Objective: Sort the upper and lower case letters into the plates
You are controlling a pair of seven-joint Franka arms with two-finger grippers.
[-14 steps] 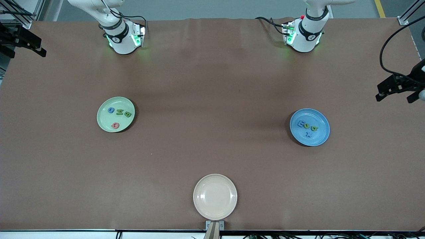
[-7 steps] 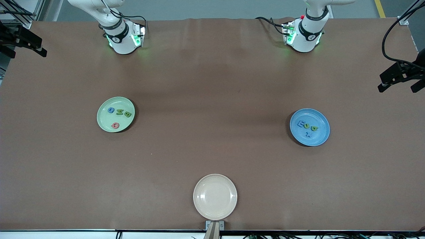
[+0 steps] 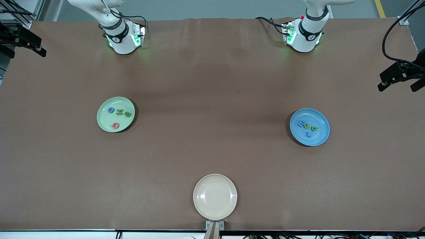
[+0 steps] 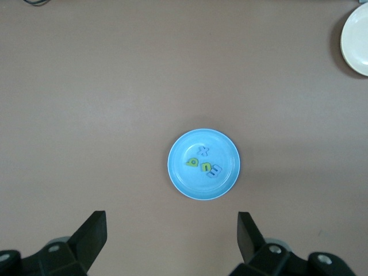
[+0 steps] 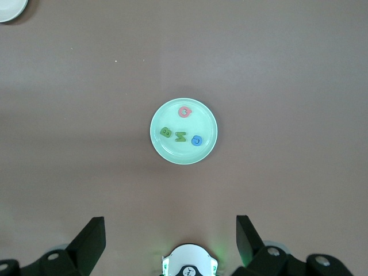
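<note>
The mint green plate toward the right arm's end holds several letters: a blue one, two green ones and a red-pink one. The blue plate toward the left arm's end holds two blue letters and two green ones. My left gripper hangs high above the table, open and empty, looking down on the blue plate. My right gripper is also high, open and empty, with the green plate below it.
A cream-beige plate with nothing on it sits at the table's edge nearest the front camera, midway between the two ends. The right arm's base shows under the right gripper. Brown cloth covers the table.
The left gripper shifted a little toward the bases' side of the table a second ago, then held still. The right gripper, plates and letters have not moved.
</note>
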